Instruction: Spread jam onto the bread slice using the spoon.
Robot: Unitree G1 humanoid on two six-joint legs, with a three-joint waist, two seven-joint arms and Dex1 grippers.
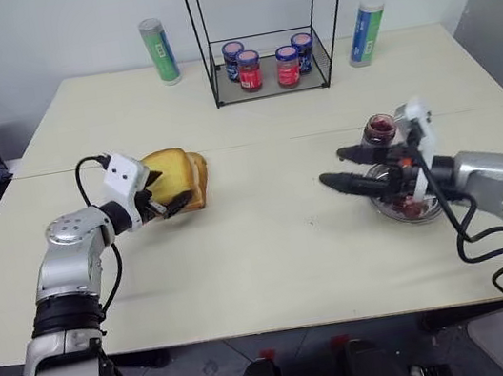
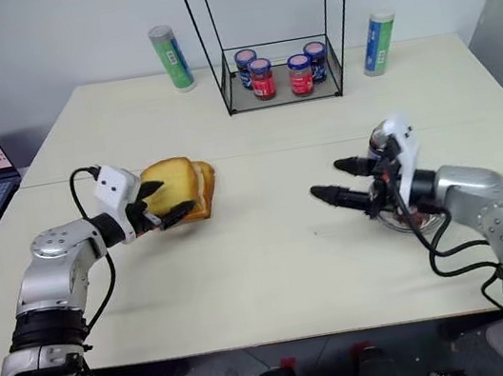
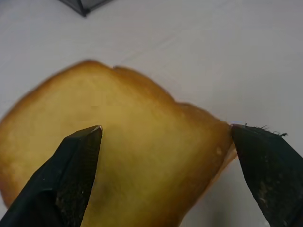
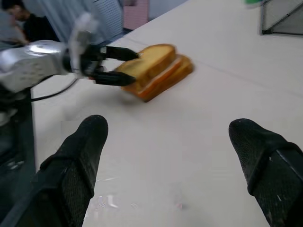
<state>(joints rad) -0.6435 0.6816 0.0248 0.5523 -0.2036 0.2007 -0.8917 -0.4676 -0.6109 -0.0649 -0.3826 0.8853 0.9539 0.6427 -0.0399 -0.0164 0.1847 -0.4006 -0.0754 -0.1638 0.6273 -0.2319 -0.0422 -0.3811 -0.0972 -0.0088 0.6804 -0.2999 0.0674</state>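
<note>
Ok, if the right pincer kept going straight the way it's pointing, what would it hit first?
Bare table at first; farther along that line, probably the stacked bread slices held by the left pincer, though depth is uncertain.

light: even, soft, bright | shadows: lying faint on table (image 1: 270, 243) | blur: smearing bread (image 3: 118, 156) close-up, wrist views softening

golden-yellow bread slice (image 1: 175, 177), dark-red jam (image 1: 379, 129)

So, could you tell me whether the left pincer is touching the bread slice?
Cannot tell. The left wrist view shows the left pincer open astride the bread slice; contact is unclear.
</note>
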